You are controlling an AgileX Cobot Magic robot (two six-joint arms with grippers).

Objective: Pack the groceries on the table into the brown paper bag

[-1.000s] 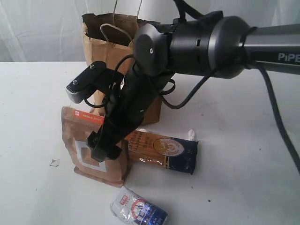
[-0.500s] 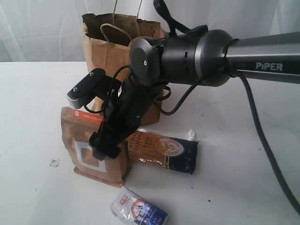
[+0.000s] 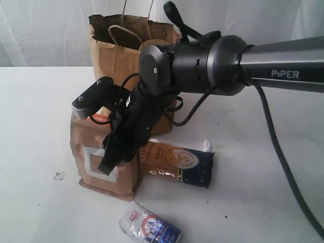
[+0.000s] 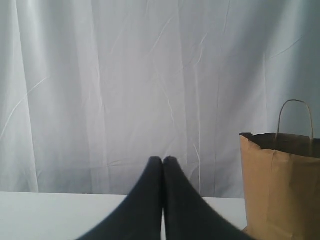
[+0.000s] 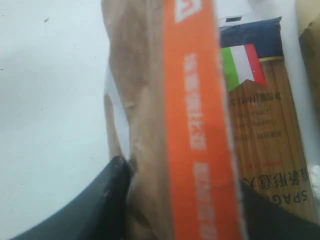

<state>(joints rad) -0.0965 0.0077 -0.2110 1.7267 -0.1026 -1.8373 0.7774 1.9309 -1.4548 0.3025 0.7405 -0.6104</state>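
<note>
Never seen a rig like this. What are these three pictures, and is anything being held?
This is a two-armed robot at a plain white table. The wide picture comes from a camera off the arms; the other two from a camera on each wrist. The dark right arm reaches down to an upright brown pouch with orange label; its wrist picture shows the jaws still closing on either side of the pouch's top. Nearby lie a blue-orange spaghetti pack and a small white-blue packet; a tall crumpled brown paper bag stands behind. The left wrist picture shows that arm's jaws shut on nothing, facing a white curtain.
</note>
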